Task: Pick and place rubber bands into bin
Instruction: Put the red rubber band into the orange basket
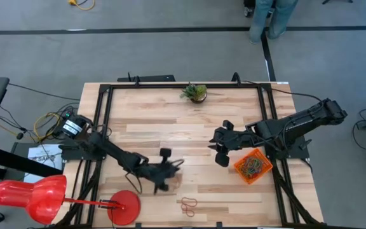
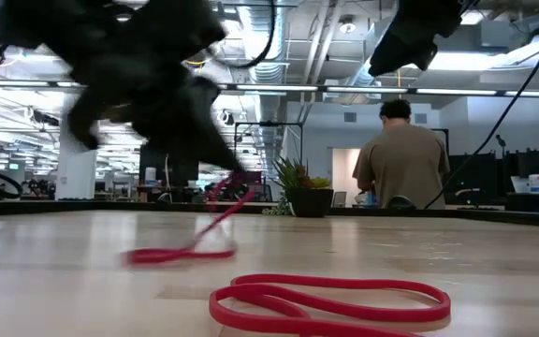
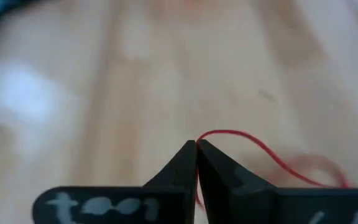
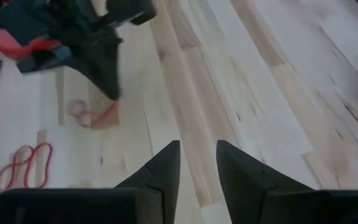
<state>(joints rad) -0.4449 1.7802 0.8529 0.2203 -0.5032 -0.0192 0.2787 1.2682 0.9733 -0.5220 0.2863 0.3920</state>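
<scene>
From above, the left gripper [image 1: 168, 178] is being held low over the table [image 1: 170, 114] near the middle of its front edge, above a faint red smear that is probably a rubber band, though this is poorly resolved here. A second red rubber band [image 1: 189, 204] is lying flat just beside the front edge. The right gripper [image 1: 222, 151] is being kept right of centre, just beside the orange bin [image 1: 253, 166], which is set near the right edge and is holding a tangle of bands. A small potted plant [image 1: 196, 93] is standing at the back edge, and a red disc [image 1: 125, 207] at the front-left corner.

At table height, a red band [image 2: 195, 245] is being lifted at one end by the left gripper [image 2: 225, 178] while its other end is trailing on the wood. The second red band [image 2: 330, 304] is lying closer to the camera. A person [image 2: 402, 157] is seen beyond the table.

In the left wrist view, the fingers [image 3: 176, 174] are being pressed together on a thin red band [image 3: 253, 146].

In the right wrist view, the right gripper [image 4: 197, 162] is being held with its fingers parted and nothing between them; the left gripper [image 4: 107, 71] and both red bands [image 4: 95, 114] [image 4: 23, 165] are seen farther off.
</scene>
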